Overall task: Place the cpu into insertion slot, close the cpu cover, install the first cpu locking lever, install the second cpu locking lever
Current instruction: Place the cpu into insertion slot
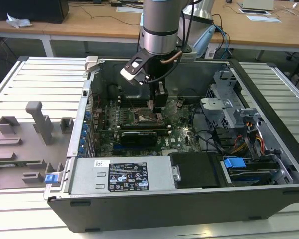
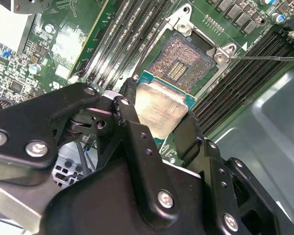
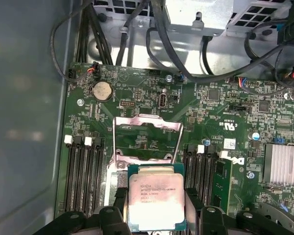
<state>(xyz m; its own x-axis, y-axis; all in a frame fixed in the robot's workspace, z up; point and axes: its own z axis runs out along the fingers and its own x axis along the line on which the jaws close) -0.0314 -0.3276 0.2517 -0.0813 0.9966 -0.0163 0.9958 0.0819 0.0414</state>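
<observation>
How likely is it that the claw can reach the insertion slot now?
Likely yes: the cpu cover stands open, the insertion slot lies bare, and the claw, shut on the cpu, hangs close by it.

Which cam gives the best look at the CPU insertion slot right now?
The second wrist view: the insertion slot lies open with its contact field bare, just beyond the cpu held in the gripper. In the first wrist view the cpu hides most of it; the exterior view shows it from afar, partly behind the gripper.
</observation>
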